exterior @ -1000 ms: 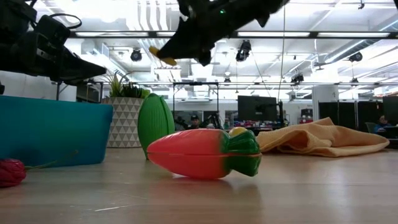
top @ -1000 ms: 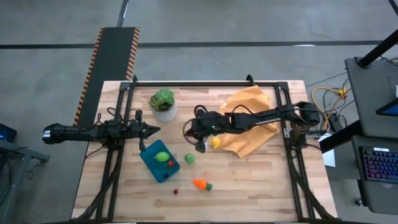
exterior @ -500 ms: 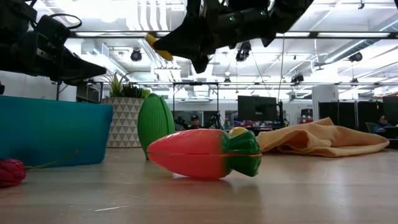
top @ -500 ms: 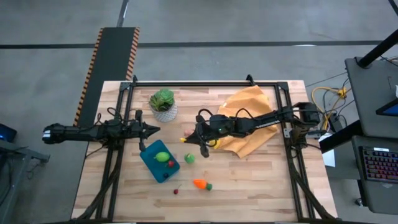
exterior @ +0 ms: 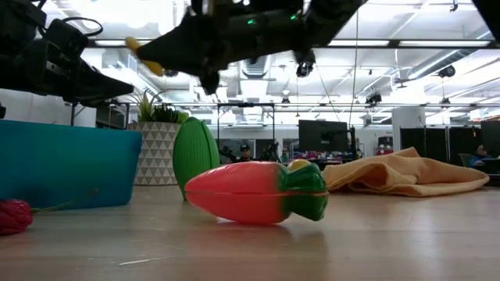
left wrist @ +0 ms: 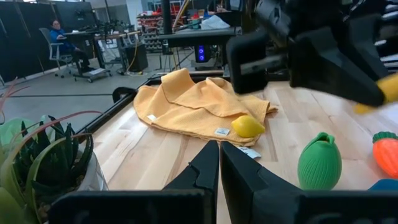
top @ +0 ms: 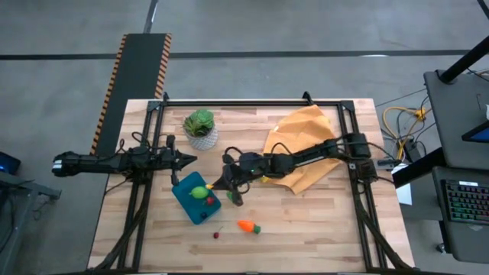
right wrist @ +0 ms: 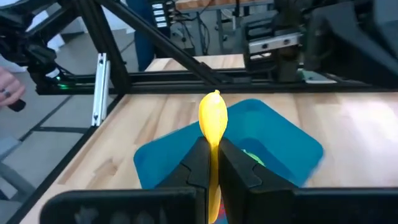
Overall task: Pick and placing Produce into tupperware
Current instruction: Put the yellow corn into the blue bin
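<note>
**Right arm carries yellow fruit over the container**

The right gripper [right wrist: 211,163], clenched on a slim yellow plastic toy fruit [right wrist: 212,116], hovers beside the shallow teal-blue plastic tupperware [top: 188,203], positioned for dropping. The left gripper [left wrist: 219,163] waits nearby, pinched closed.

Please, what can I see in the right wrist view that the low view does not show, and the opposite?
Only the right wrist view shows the inside of the blue container, with something green lying in it, and a person's hand at the edge. Only the low view shows the orange carrot, the upright green piece, the potted plant, the orange cloth and a small red piece. Both show the right gripper shut on the yellow piece, and the blue container.
</note>
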Tool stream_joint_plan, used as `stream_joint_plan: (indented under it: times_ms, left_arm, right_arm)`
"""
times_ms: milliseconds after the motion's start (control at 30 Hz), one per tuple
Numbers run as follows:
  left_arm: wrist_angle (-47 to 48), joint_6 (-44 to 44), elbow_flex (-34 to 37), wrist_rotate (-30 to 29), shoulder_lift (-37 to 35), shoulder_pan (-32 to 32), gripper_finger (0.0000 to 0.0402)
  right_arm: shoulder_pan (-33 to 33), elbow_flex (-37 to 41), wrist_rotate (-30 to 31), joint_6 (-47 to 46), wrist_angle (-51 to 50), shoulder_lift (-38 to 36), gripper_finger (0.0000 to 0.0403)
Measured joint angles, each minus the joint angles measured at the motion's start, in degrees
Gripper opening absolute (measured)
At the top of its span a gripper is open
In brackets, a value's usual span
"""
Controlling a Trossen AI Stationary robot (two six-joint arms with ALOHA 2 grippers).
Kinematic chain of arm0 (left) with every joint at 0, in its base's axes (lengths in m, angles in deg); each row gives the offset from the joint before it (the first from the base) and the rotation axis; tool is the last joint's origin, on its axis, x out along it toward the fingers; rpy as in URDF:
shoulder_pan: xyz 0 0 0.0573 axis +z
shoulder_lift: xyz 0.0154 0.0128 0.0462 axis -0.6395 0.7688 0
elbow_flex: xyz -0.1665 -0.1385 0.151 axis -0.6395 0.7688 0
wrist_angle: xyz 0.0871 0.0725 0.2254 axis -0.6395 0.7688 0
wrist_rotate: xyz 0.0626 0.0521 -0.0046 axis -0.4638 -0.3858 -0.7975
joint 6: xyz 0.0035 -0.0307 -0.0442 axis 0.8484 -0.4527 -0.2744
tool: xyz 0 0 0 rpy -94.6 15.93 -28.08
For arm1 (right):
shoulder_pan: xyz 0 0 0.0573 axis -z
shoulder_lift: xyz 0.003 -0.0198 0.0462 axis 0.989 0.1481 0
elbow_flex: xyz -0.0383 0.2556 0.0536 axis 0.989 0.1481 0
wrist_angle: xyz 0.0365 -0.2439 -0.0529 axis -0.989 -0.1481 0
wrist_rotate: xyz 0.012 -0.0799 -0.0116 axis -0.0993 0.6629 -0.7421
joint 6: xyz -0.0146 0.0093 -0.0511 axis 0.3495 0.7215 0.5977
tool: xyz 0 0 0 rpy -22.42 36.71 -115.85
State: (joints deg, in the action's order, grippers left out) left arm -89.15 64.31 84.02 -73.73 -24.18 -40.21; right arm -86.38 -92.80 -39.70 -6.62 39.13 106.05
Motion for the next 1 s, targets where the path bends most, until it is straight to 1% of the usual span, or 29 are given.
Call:
stream_joint_plan:
  times_ms: [133, 300, 567, 633, 700, 1000]
  left_arm:
    - [0.00, 0.00, 0.01, 0.00, 0.01, 0.00, 0.0000]
    - [0.00, 0.02, 0.01, 0.00, 0.02, 0.00, 0.0000]
    - [0.00, 0.02, 0.01, 0.00, -0.02, 0.00, 0.0000]
    - [0.00, 0.02, -0.01, 0.00, -0.02, 0.00, 0.0000]
    - [0.00, 0.02, 0.01, 0.00, -0.05, 0.00, 0.0000]
    - [0.00, 0.02, -0.01, 0.00, -0.03, 0.00, 0.0000]
  right_arm:
    - [-0.74, -5.11, -2.58, -0.46, -1.10, 4.34, 0.0013]
    - [-1.50, -12.39, -2.84, 0.59, -11.38, 8.32, 0.0013]
    - [-2.18, -20.84, -2.67, 2.56, -21.48, 11.78, 0.0013]
    - [-2.29, -21.43, -2.68, 3.06, -24.75, 11.83, 0.0013]
    - [-2.29, -21.45, -2.58, 3.44, -25.62, 11.83, 0.0013]
    - [-2.43, -21.36, -2.43, 3.33, -25.78, 11.83, 0.0013]
